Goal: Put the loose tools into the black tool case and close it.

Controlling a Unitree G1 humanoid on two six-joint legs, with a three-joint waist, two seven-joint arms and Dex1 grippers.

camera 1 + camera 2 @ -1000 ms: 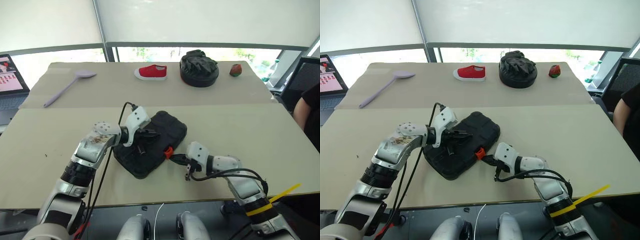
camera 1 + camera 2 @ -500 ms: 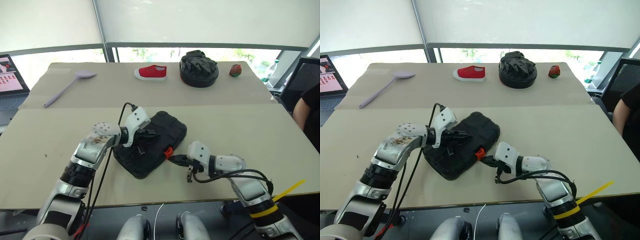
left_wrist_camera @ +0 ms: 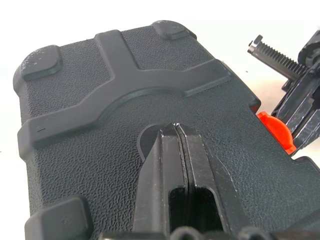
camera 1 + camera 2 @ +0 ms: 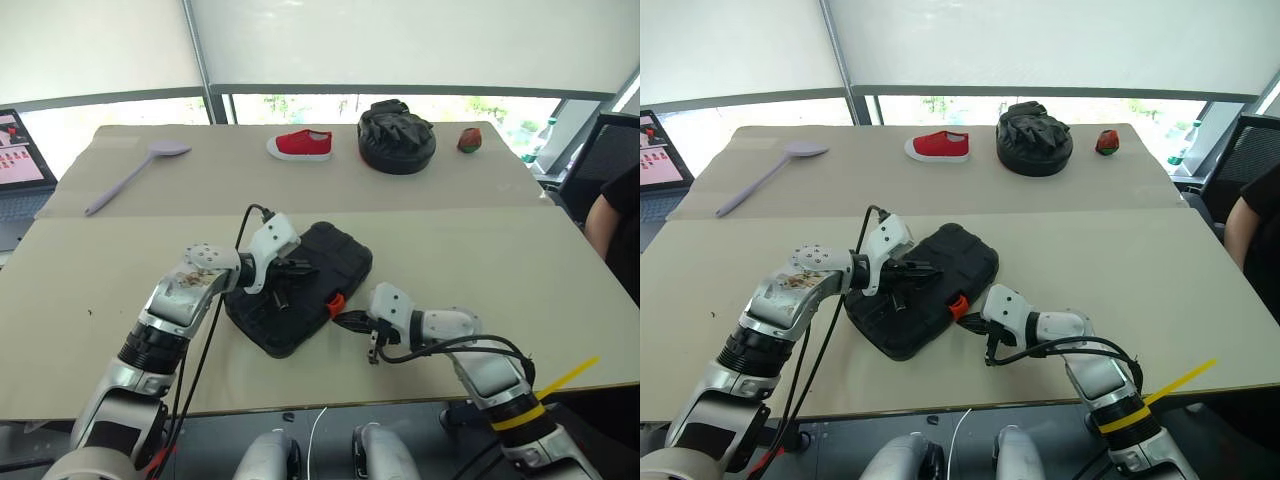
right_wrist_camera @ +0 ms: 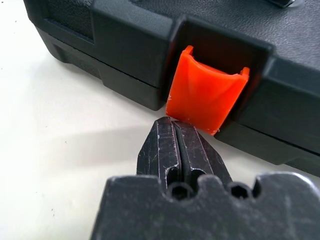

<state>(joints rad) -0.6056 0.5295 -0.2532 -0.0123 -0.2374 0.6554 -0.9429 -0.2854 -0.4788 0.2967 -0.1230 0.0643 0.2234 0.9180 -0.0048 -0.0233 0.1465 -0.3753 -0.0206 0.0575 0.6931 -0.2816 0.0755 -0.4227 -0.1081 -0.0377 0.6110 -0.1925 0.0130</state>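
Note:
The black tool case (image 4: 335, 262) lies shut in the middle of the near table, its lid down and its orange latch (image 5: 205, 97) on the side facing me. My left gripper (image 3: 176, 127) is shut, and its tips rest on the lid's centre. My right gripper (image 5: 172, 125) is shut too, with its tips touching the lower edge of the latch (image 4: 336, 303). The loose tools are out of view.
On the far table lie a long lilac spoon (image 4: 135, 172), a red shoe (image 4: 300, 145), a round black bag (image 4: 397, 138) and a small red object (image 4: 470, 140). A laptop (image 4: 20, 150) sits at the left edge and a person (image 4: 620, 215) at the right edge.

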